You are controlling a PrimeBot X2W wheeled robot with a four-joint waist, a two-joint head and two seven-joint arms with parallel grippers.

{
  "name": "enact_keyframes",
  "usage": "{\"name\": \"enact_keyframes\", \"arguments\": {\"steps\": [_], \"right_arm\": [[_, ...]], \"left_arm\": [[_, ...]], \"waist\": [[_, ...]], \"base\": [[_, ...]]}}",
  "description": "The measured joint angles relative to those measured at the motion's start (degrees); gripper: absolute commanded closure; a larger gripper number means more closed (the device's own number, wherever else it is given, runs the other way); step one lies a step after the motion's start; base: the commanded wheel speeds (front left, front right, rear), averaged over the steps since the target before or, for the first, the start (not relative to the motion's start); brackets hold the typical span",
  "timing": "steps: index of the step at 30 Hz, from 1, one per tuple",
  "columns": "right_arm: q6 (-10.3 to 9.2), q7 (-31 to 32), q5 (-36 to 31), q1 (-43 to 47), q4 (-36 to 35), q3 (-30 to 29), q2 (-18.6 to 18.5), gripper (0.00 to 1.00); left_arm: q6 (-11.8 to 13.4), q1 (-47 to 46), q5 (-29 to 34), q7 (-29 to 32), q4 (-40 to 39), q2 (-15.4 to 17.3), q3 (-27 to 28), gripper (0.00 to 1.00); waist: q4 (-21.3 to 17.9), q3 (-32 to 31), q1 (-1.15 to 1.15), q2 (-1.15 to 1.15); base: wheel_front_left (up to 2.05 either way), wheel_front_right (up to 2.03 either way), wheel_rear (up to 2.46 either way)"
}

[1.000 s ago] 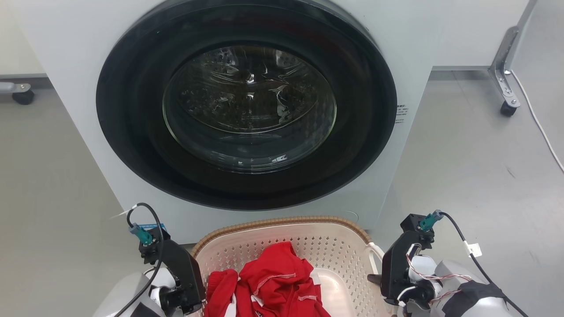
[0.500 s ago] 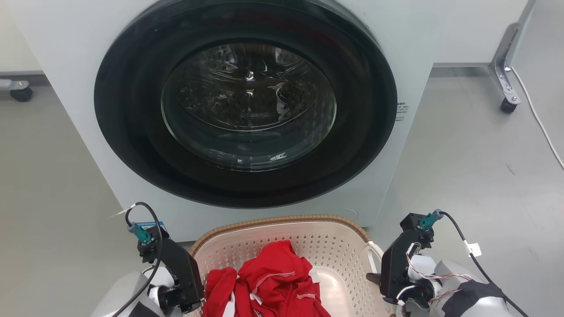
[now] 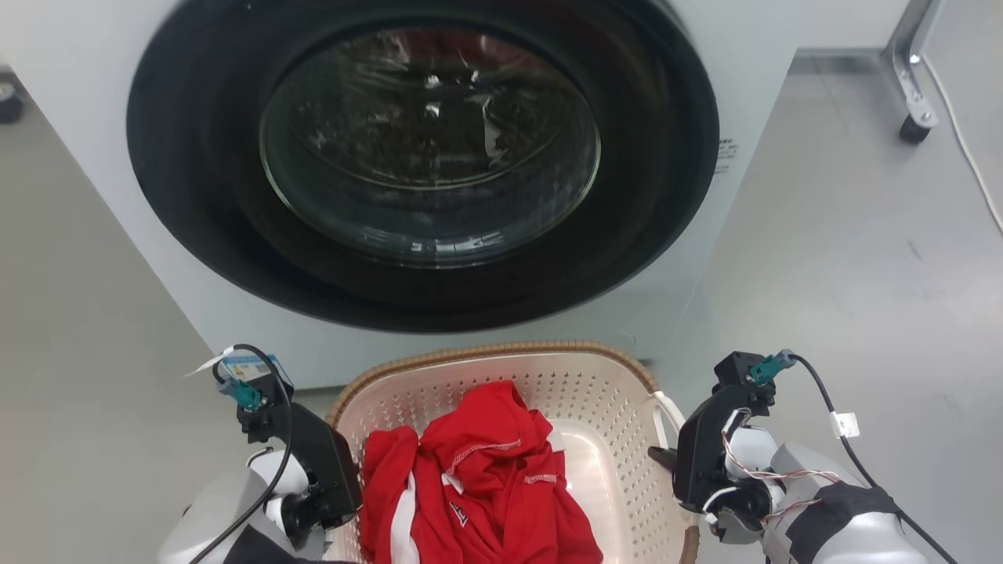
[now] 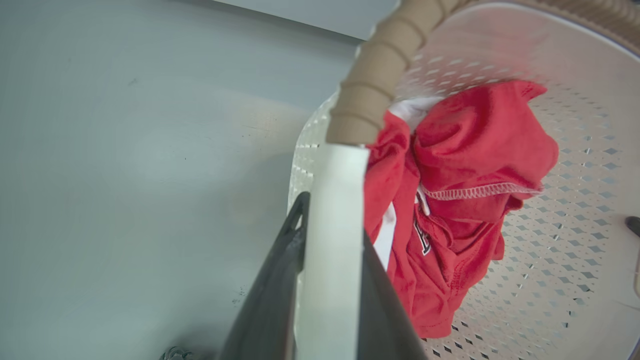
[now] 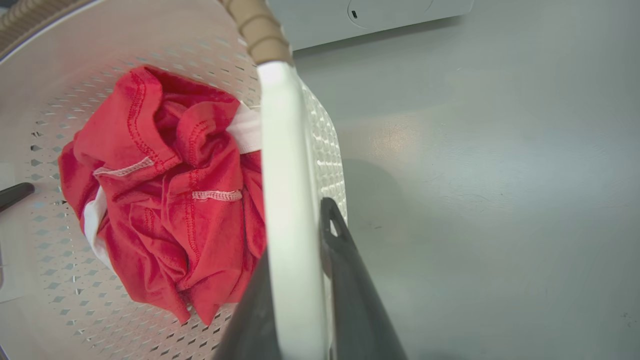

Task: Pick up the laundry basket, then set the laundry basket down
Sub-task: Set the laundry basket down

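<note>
The laundry basket, cream with a brown woven rim, sits low in the head view in front of the washer, with a red garment inside. My left gripper is shut on the basket's left white handle, one dark finger on each side of it. My right gripper is shut on the right white handle in the same way. The wrist views show the left gripper and the right gripper clamping these handles. I cannot tell whether the basket's base touches the floor.
The white washer with its round dark glass door stands close behind the basket. A metal leg on a caster and a white cable are at the far right. Grey floor lies open on both sides.
The whole head view has shifted: washer and basket now sit higher in the picture and more of the basket shows, so the camera moved. Both grippers keep their hold on the handles.
</note>
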Motion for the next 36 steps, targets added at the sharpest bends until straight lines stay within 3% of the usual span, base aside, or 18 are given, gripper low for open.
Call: {"name": "enact_keyframes", "arguments": {"steps": [36], "right_arm": [[0.00,-16.3,-3.6,-5.5,-2.1,2.6,-1.2,1.00]], "left_arm": [[2.0,-4.2,3.3,-19.1,-2.8,-0.5,-2.6,1.00]], "waist": [[0.0,25.1,0.01,0.01]], "base": [[0.00,0.00,0.00]]}}
